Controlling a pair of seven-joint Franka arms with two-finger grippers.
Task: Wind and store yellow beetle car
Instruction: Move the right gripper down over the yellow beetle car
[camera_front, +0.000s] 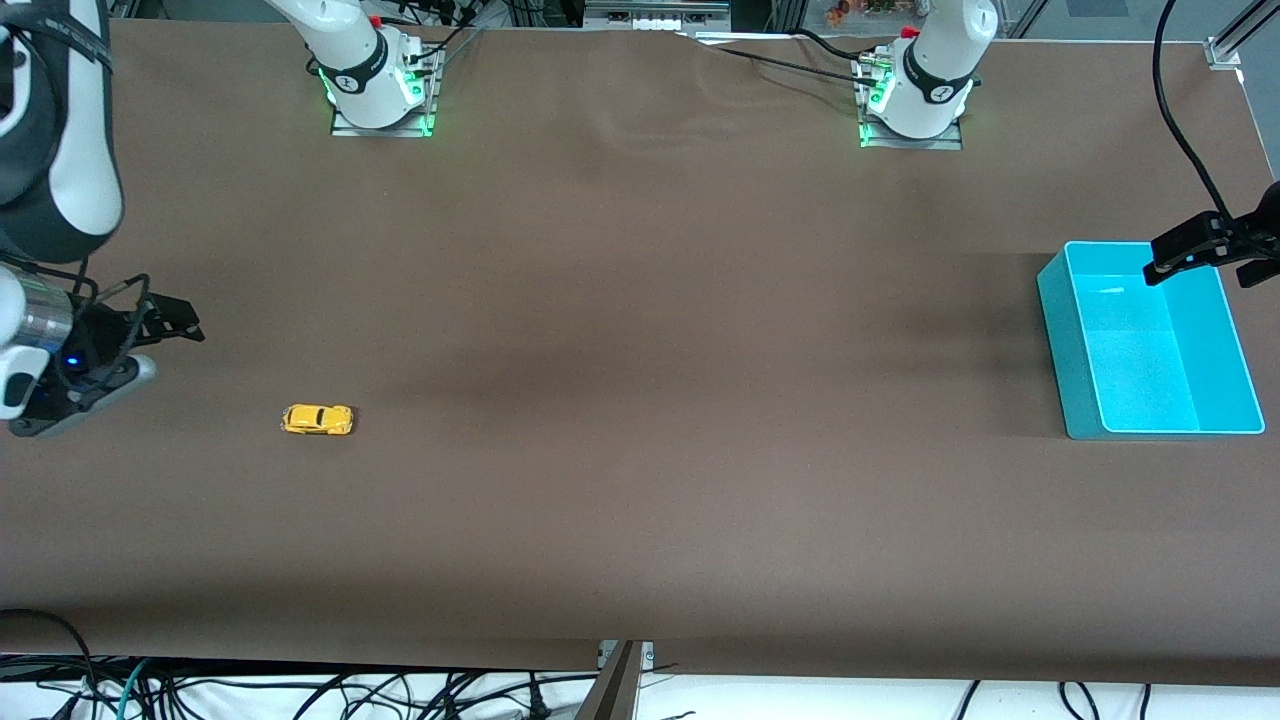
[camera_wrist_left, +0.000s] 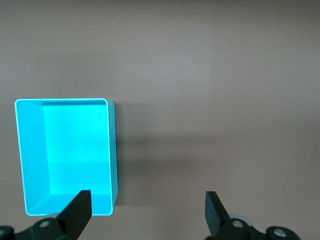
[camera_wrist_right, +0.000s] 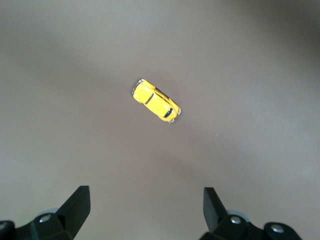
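The yellow beetle car (camera_front: 318, 419) stands on its wheels on the brown table, toward the right arm's end. In the right wrist view the car (camera_wrist_right: 156, 101) lies ahead of the fingers, apart from them. My right gripper (camera_front: 172, 322) hangs open and empty over the table beside the car; its own view shows the wide gap (camera_wrist_right: 146, 196). The turquoise bin (camera_front: 1066, 340) stands empty at the left arm's end. My left gripper (camera_front: 1188, 252) hangs open and empty over the bin's rim, and its own view (camera_wrist_left: 147, 198) shows the bin (camera_wrist_left: 65, 150) below.
The brown cloth covers the whole table (camera_front: 640, 330). Both arm bases (camera_front: 380, 90) stand along the edge farthest from the front camera. Cables hang below the table's near edge (camera_front: 300, 690).
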